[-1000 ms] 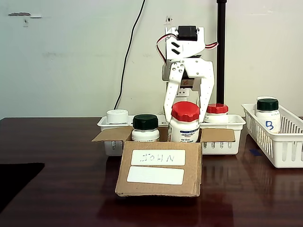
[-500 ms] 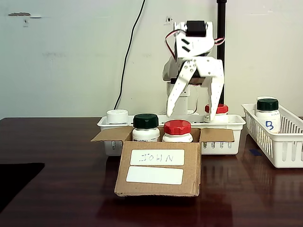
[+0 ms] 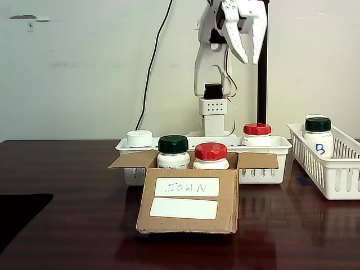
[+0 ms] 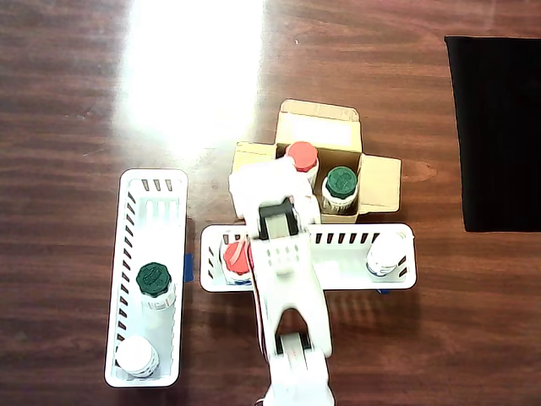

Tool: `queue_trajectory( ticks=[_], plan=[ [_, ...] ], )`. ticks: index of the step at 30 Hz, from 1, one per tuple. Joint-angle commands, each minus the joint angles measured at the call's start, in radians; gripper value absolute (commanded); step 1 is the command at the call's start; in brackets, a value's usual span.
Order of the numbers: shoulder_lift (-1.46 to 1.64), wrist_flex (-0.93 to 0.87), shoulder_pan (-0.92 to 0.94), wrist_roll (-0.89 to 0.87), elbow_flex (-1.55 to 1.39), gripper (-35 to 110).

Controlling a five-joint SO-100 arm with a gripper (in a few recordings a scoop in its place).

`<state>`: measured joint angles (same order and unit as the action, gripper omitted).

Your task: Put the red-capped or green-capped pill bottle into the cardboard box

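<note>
While your white two-finger end effector hangs high above the dark wooden counter in the fixed view, its fingers are spread apart and nothing is between them. You have the red-capped white pill bottle standing upright inside the small brown corrugated cardboard box, just beside the green-capped white pill bottle, which sits to its left in that view. Seen from overhead, both bottles stand side by side in the box, with its flaps folded outward. Behind the box, the long white slotted plastic basket holds another red-capped bottle at its right end and a white-capped bottle at its left. You also have a second white slotted basket at the right edge, carrying a green-capped bottle marked in blue. A black mat lies well apart on the counter.
</note>
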<state>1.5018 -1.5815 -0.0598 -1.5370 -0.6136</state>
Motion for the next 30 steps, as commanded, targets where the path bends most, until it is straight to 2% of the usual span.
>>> queue_trajectory(
  ticks=[1,5,8,13,21,30],
  plan=[
    [0.417,0.048,-0.029,-0.034,-0.416,4],
    [0.724,0.195,-0.052,-0.069,-0.861,4],
    [0.862,0.224,-0.075,-0.074,-1.055,4],
    [1.106,0.371,-0.080,-0.120,-1.414,4],
    [1.353,0.500,-0.069,-0.140,-1.758,4],
    [1.605,0.495,-0.087,-0.107,-1.977,4]
  ],
)
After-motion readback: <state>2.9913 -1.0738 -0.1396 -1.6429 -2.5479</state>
